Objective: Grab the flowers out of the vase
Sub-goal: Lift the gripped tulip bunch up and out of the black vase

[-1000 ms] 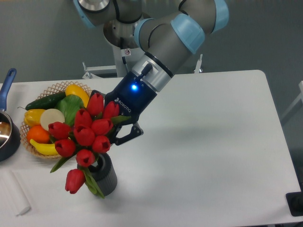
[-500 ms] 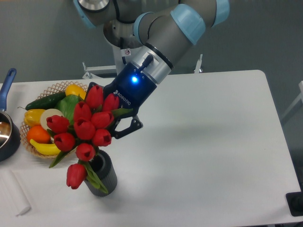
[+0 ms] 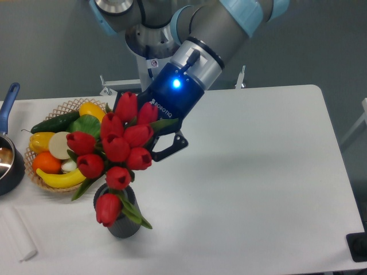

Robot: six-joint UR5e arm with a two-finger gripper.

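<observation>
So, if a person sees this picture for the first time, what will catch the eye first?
Most likely the bunch of red tulip buds with green leaves, left of centre above the small dark ribbed vase. Next, the dark blue gripper with its glowing blue light, reaching into the bunch from the upper right; its fingertips are hidden. Then the wicker basket of colourful fruit and vegetables at the left edge of the white table.

the flowers [image 3: 117, 149] sit above the vase [image 3: 123, 220], near the table's [image 3: 258, 172] front edge; the wicker basket [image 3: 57, 146] lies behind-left, the pot [image 3: 8, 166] further left.
</observation>
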